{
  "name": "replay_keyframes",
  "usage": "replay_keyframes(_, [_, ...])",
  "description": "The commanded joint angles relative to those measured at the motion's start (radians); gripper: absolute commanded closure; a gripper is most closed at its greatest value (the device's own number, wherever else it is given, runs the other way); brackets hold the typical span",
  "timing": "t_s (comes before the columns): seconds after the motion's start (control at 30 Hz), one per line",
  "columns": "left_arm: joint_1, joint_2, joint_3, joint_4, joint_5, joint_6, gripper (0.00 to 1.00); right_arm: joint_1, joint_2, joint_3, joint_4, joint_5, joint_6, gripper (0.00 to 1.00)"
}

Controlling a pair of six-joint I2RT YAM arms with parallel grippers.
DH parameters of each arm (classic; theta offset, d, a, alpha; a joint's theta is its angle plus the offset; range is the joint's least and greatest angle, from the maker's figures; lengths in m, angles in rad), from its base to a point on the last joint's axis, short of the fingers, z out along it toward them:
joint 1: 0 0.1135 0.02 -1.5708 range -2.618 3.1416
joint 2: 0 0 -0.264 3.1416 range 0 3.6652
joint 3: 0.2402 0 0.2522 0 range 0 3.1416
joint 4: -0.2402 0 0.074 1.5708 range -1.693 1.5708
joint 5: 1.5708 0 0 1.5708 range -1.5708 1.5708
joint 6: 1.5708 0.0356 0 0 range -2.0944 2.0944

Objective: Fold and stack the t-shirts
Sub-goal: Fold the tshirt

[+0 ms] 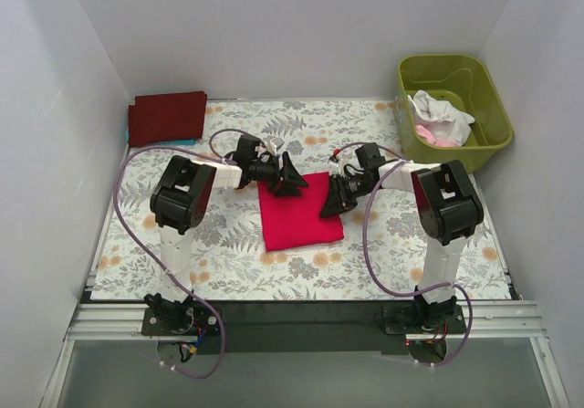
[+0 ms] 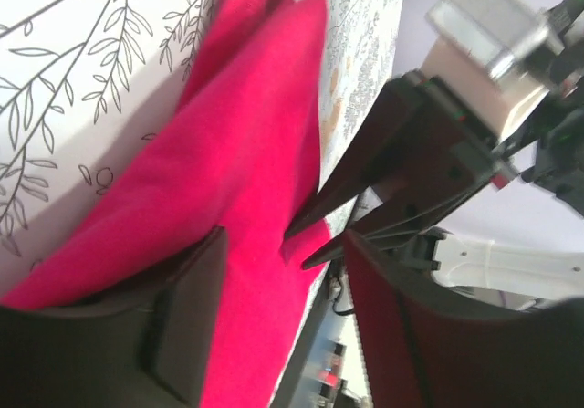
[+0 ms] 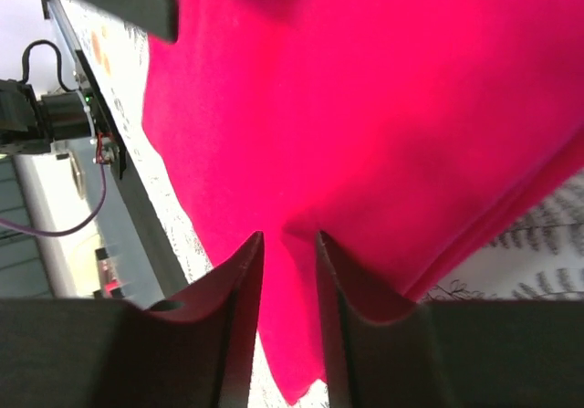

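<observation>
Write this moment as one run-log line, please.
left tool: open at red t-shirt | right tool: partly open at red t-shirt | maroon t-shirt: folded, far-left corner
</observation>
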Motion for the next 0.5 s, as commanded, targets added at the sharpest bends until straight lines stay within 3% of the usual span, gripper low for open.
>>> replay_keyframes(0.0, [0.023,-0.145,0.019,-0.082,0.004,0.142,0.43,-0.014,-0.057,0.090,0.005,0.028,-0.035,0.63])
replay_keyframes(0.07, [0.038,-0.228,0.028,-0.166,0.017,0.191,0.34,-0.010,-0.106,0.131,-0.035,-0.032,-0.061,0.54])
replay_keyframes(0.2, [0.162,-0.439,-0.036,-0.296,-0.054,0.201,0.29,0.027,-0.180,0.230,-0.155,0.009,-0.176,0.44])
replay_keyframes(0.33, [0.360,-0.662,-0.107,-0.466,-0.130,0.226,0.20,0.208,-0.281,0.250,-0.209,0.275,-0.347,0.36])
replay_keyframes(0.47, [0.441,-0.750,-0.078,-0.719,-0.273,0.320,0.12,0.414,-0.309,0.247,-0.203,0.599,-0.441,0.36])
